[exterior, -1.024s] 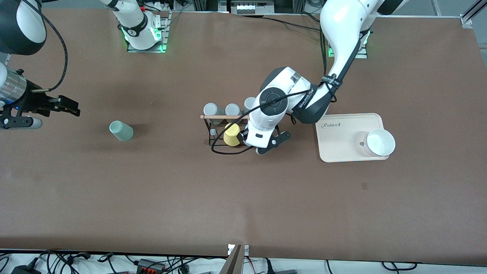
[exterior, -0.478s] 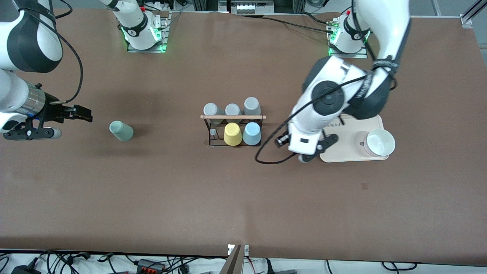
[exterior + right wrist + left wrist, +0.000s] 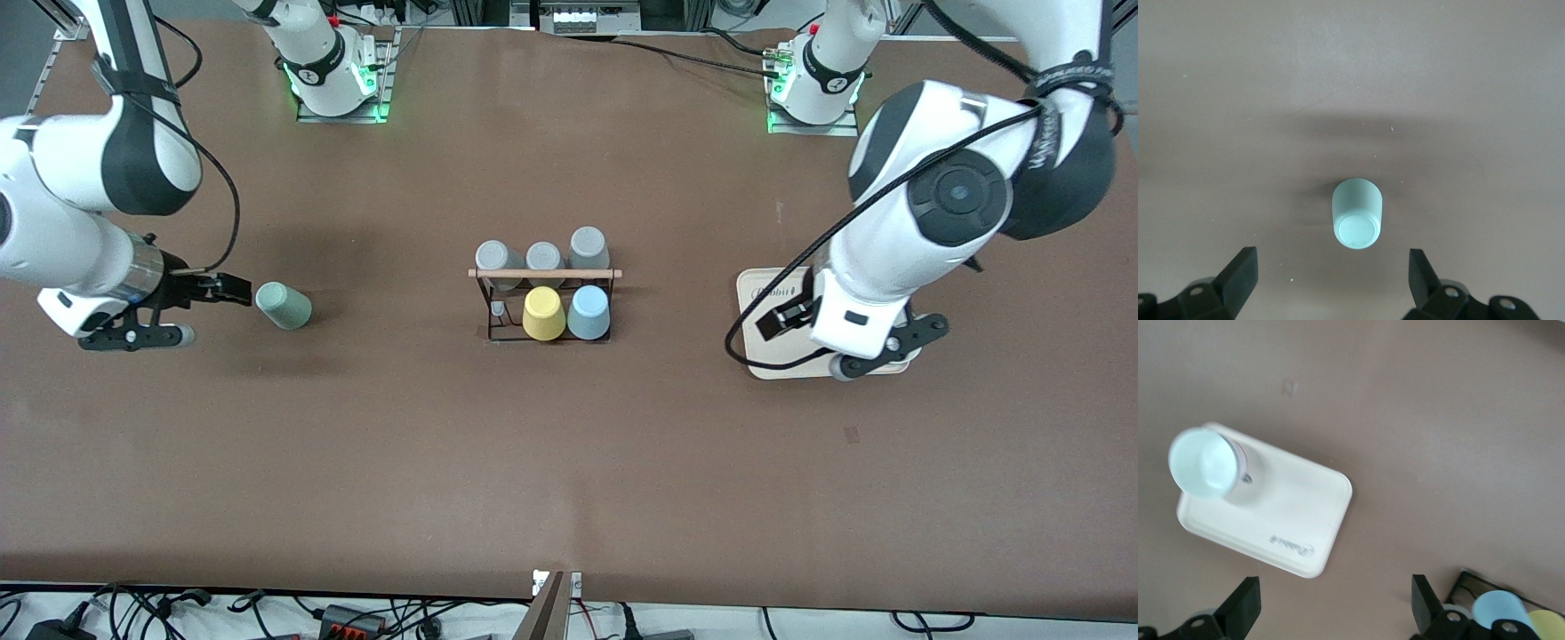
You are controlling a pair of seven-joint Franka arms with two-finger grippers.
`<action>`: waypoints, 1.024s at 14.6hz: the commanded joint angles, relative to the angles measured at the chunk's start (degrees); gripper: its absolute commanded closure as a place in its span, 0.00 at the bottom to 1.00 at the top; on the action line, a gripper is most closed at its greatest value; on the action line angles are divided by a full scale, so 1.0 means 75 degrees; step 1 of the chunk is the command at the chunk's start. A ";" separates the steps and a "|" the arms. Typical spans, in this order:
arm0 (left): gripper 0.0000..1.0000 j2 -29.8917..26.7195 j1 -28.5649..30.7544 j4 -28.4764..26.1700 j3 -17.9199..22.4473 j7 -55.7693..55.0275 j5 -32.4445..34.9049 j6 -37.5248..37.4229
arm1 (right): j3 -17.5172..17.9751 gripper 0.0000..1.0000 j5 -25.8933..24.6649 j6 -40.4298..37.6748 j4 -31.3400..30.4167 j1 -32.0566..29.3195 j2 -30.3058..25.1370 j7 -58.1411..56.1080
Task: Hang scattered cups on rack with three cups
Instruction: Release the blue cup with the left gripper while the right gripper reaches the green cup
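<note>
The black wire rack (image 3: pixel 491 331) with a wooden rod stands mid-table. The light blue cup (image 3: pixel 589 312) hangs mouth-down on it beside a yellow cup (image 3: pixel 543 313); three grey cups (image 3: pixel 544 256) hang on its farther row. The blue cup also shows in the left wrist view (image 3: pixel 1498 610). The mint green cup (image 3: pixel 284 305) stands mouth-down toward the right arm's end. My right gripper (image 3: pixel 233 289) is open still high above it, with the cup's base (image 3: pixel 1358 217) facing between the fingers (image 3: pixel 1238 277). My left gripper (image 3: pixel 849 342) is open, empty and high over the beige tray (image 3: pixel 782 356).
In the left wrist view (image 3: pixel 1271 520) the tray holds a white mug (image 3: pixel 1205 463); in the front view my left hand hides the mug. One peg (image 3: pixel 498 309) beside the yellow cup stands bare. Cables lie along the table's near edge.
My left gripper has left the rack, with the blue cup staying on it, and swung toward its own end, over the tray. My right gripper has moved down toward the mint cup.
</note>
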 commanded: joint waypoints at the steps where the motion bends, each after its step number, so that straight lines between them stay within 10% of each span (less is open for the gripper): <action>1: 0.00 -0.0718 0.0693 -0.0656 -0.0183 0.1295 -0.0015 -0.0009 | 0.0025 0.00 -0.0063 0.0285 -0.0224 0.0030 0.0276 0.0184; 15: 0.00 -0.3402 0.2535 -0.2777 -0.0195 0.5470 -0.0778 0.0119 | -0.0080 0.00 -0.0109 0.1247 -0.1208 -0.0040 0.1110 0.0243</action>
